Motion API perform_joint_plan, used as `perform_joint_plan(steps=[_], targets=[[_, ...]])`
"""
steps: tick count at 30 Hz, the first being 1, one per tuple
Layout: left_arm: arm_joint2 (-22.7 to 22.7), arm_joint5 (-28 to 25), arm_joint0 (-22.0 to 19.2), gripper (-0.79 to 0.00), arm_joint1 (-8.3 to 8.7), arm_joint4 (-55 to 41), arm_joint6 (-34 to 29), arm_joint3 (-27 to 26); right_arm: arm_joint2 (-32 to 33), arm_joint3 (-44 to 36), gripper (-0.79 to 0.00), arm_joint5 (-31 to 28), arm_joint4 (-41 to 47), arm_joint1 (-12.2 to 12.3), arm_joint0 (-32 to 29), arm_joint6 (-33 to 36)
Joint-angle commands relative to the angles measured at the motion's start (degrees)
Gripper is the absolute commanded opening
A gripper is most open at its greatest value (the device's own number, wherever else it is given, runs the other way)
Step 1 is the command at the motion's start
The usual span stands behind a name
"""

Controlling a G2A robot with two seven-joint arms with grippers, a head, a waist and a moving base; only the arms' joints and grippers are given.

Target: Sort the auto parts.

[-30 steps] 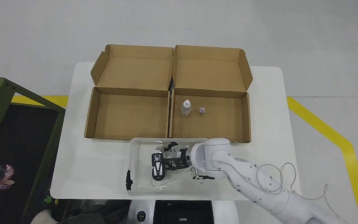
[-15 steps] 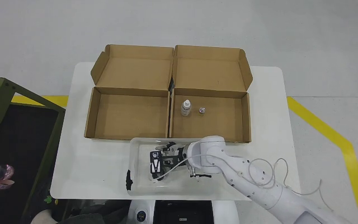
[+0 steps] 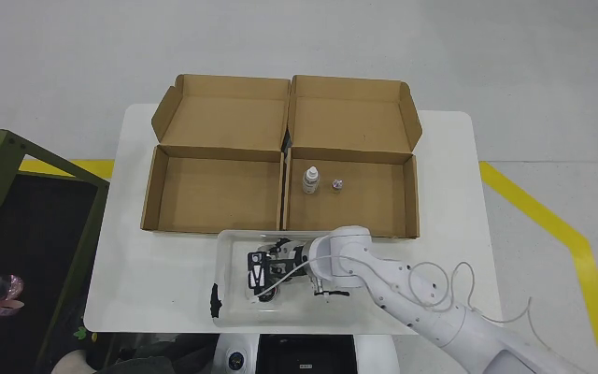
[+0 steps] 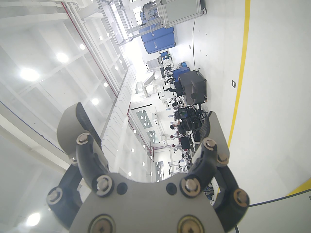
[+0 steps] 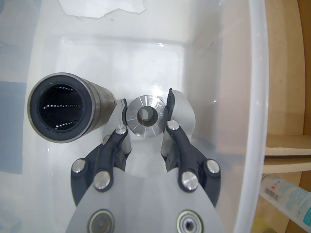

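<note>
In the right wrist view a small silver bushing [image 5: 145, 116] with a centre hole stands on the floor of a clear plastic bin [image 5: 252, 73]. My right gripper [image 5: 146, 111] is closing on it, one pad at each side. A larger steel linear bearing [image 5: 68, 107] with a dark bore lies just beside the bushing, touching the outside of one finger. From above, the right gripper [image 3: 259, 278] sits low in the left half of the bin [image 3: 224, 245]. My left gripper [image 4: 145, 122] points up into the room, open and holding nothing.
Two open cardboard boxes stand behind the bin. The left box [image 3: 215, 192] holds nothing. The right box [image 3: 374, 201] holds a white bottle [image 3: 310, 178] and a small silver part [image 3: 338, 183]. A black scrap [image 3: 214, 303] lies at the bin's left end.
The right arm has slid a little to the left inside the bin. The boxes and their contents have not moved.
</note>
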Motion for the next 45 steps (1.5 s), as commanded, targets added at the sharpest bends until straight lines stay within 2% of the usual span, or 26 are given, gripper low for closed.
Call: perform_joint_plan(steps=[1, 14, 28, 45], targets=[[0.0, 0.0, 0.0, 0.000, 0.00, 0.0, 0.0, 0.0, 0.1, -0.1, -0.785, -0.1, 0.1, -0.1, 0.0, 0.0], [0.0, 0.0, 0.0, 0.000, 0.00, 0.0, 0.0, 0.0, 2.7, -7.1, -0.785, -2.2, -0.4, 0.5, -1.3, -0.7], [0.0, 0.0, 0.0, 0.000, 0.00, 0.0, 0.0, 0.0, 7.1, -13.4, -0.785, -2.2, -3.0, 1.4, -3.3, -6.2], [0.0, 0.0, 0.0, 0.000, 0.00, 0.0, 0.0, 0.0, 9.8, -12.8, -0.785, -0.8, -3.6, 0.8, -0.5, -9.8]])
